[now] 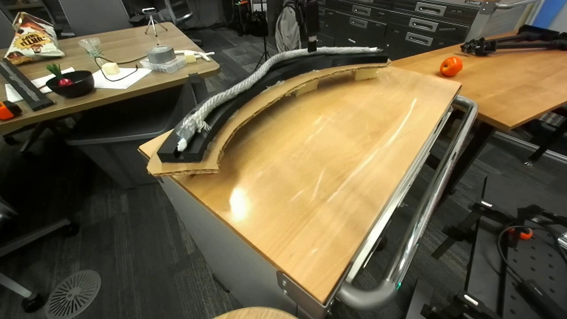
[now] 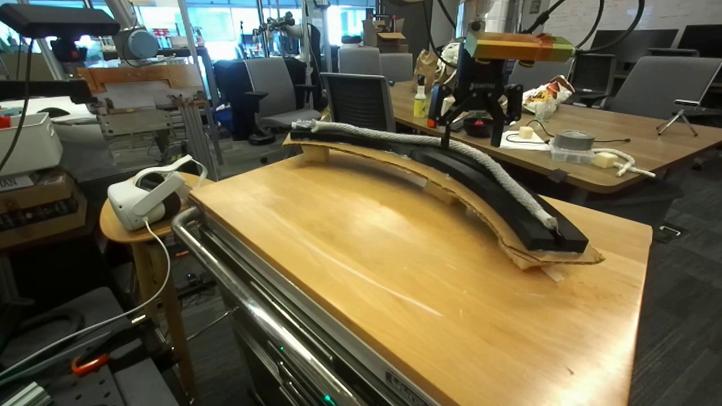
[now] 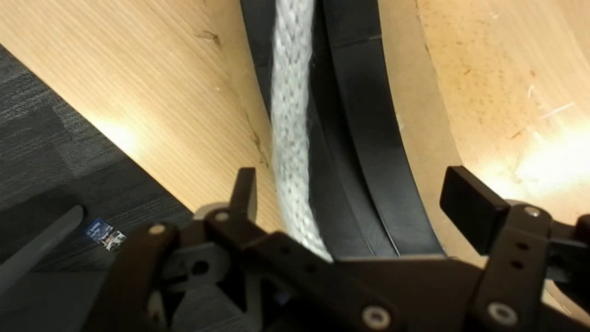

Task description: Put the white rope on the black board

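White rope (image 3: 292, 92), one: is lying lengthwise along black board (image 3: 366, 101), middle overriding outer edge | Gripper (image 2: 471, 140): fingers (image 3: 471, 210) are standing wide apart, straddling both, holding nothing | Progress: laying apparently nearing done; centring middle span probably remaining

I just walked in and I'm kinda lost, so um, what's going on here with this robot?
A robot's hand is there to lay the rope on the board. Right now the hand hangs open above them, astride the rope and gripping nothing. The rope roughly follows the board's curve, with both ends on it, but a stretch by the hand appears to stray over the outer edge. So it's mostly in place, perhaps needing a nudge there.
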Controlling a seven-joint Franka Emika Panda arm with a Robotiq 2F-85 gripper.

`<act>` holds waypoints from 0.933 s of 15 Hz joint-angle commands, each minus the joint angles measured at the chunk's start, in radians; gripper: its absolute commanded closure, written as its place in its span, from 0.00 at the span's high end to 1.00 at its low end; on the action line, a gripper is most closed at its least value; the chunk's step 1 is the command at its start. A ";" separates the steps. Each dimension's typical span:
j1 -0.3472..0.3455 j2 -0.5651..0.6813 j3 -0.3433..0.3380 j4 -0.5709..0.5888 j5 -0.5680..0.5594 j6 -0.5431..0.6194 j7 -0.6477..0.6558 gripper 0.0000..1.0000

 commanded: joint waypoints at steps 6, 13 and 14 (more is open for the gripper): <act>-0.006 -0.010 0.034 -0.034 -0.072 0.151 -0.133 1.00; 0.002 0.018 0.069 0.004 -0.058 0.147 -0.218 0.81; 0.004 0.026 0.070 0.014 -0.059 0.145 -0.221 0.71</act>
